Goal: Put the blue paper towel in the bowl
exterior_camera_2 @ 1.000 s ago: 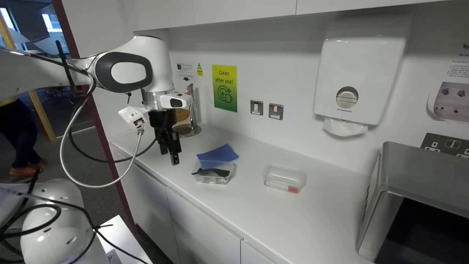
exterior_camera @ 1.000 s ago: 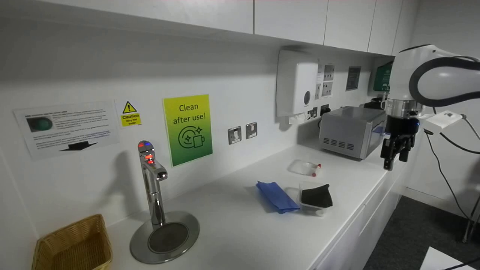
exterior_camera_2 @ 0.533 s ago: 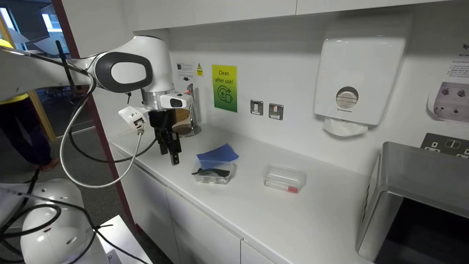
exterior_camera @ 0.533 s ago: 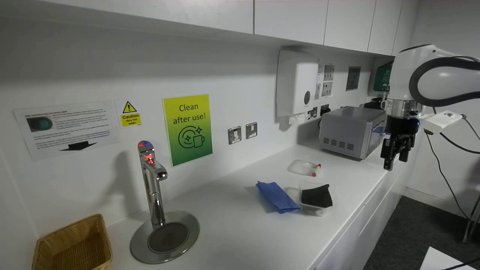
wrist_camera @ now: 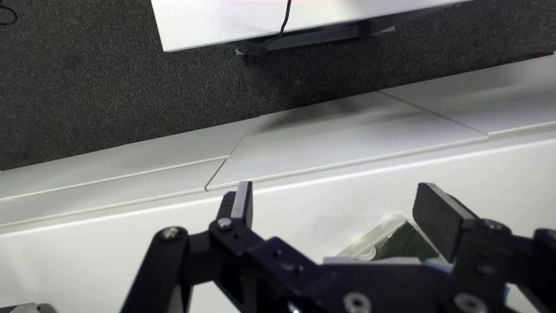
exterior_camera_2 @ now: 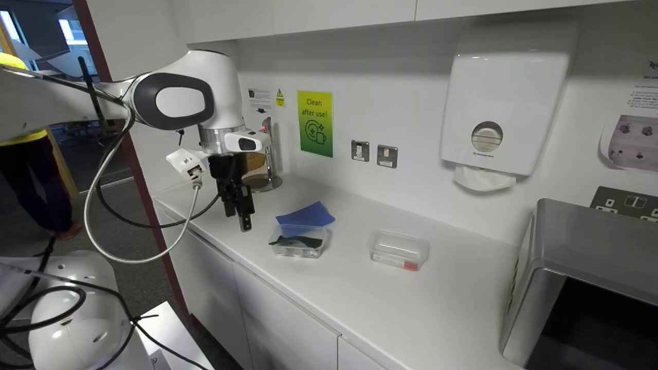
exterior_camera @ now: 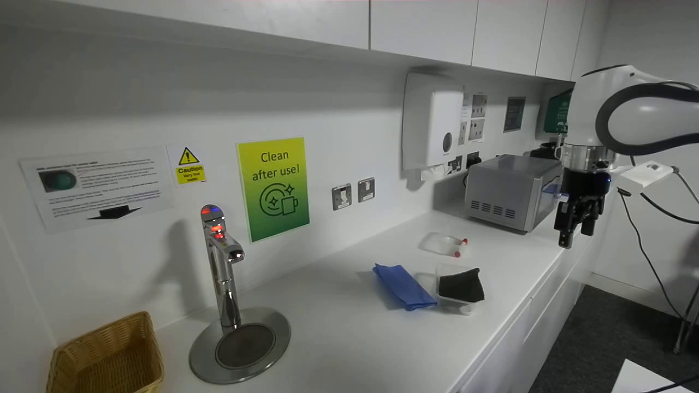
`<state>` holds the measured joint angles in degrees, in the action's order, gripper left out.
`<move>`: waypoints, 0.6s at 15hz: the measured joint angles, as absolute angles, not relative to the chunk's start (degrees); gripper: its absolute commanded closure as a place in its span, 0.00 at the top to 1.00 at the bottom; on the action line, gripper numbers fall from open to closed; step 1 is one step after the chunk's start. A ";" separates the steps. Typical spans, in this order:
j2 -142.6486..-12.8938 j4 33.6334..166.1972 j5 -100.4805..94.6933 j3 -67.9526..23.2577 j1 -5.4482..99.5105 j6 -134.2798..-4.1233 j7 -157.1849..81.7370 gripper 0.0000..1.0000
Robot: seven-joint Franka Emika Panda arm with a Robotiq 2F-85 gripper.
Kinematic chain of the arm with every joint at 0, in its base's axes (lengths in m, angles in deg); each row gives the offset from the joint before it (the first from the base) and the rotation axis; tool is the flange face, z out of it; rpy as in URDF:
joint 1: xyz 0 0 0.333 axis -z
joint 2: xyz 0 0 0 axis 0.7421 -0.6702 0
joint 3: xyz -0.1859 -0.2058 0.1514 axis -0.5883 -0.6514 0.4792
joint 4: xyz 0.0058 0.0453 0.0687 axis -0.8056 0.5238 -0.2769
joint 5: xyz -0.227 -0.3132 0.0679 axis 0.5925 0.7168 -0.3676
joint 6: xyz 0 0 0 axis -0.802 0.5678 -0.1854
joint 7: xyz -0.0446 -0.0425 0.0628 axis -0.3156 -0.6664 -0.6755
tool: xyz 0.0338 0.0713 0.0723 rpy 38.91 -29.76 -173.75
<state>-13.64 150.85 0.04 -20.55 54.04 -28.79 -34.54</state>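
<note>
My robot hand (wrist_camera: pixel 341 195) hung in the air, its fingers (wrist_camera: pixel 438 217) spread wide with nothing between them. In both exterior views it was just where it was a second ago, so I had not begun to reach. Nearest to the hand, lower down, sat a clear tub (exterior_camera_2: pixel 298 252) with a black thing (exterior_camera: pixel 460 285) in it that stuck up. Just past that tub from the hand, the blue paper towel (exterior_camera: pixel 403 287) lay on the white counter (exterior_camera: pixel 355 338). I could not tell if tub and towel touched. The towel had not moved either, so I thought the whole job was left. Well apart from them, and it seemed farther from the hand, stood a second clear tub (exterior_camera_2: pixel 390 258) with a bit of red (exterior_camera_2: pixel 410 266) on it. I saw no round bowl, so I guessed one tub was meant, but not which. Far away, past the arm (exterior_camera_2: pixel 218 87), only a person (exterior_camera_2: pixel 31 162) in yellow had moved, which I thought did not matter.
</note>
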 measured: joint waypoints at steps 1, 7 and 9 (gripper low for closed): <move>-13.64 150.85 0.04 -20.55 54.04 -28.79 -34.54 1.00; -14.47 150.85 3.96 -20.13 54.19 -31.10 -36.67 1.00; -16.78 150.60 7.24 -20.07 54.80 -34.02 -38.67 1.00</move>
<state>-16.78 150.60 7.24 -20.07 54.80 -34.02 -38.67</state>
